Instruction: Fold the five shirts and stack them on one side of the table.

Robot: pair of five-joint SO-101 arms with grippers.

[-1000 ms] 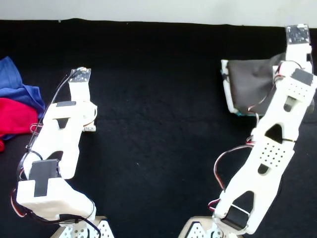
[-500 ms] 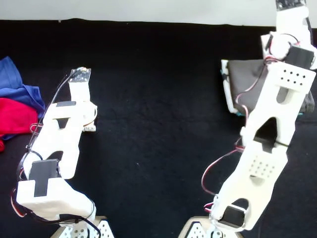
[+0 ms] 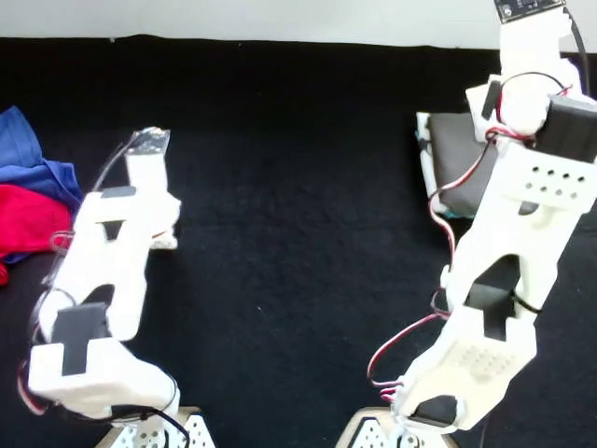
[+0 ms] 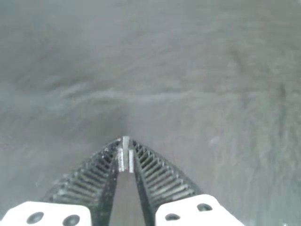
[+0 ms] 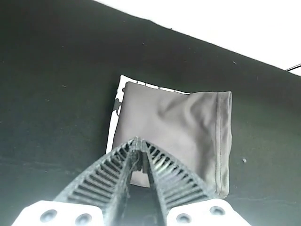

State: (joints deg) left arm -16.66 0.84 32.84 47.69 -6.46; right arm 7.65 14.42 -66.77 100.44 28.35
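Above the folded grey shirt (image 5: 188, 127), the right gripper (image 5: 137, 143) is clenched and empty; the left gripper (image 4: 125, 153) is clenched too.

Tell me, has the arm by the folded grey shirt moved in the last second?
Yes. The right arm has swung toward the table's far edge, past the folded grey shirt; its tip, earlier just inside that edge, now crosses it.

The table (image 3: 298, 233) is matte black, likely cloth-covered, evenly lit. Beyond the right gripper (image 5: 137, 141), its far edge meets a bright pale strip (image 5: 225, 23); beneath the left gripper (image 4: 126, 140) it shows faint creases.
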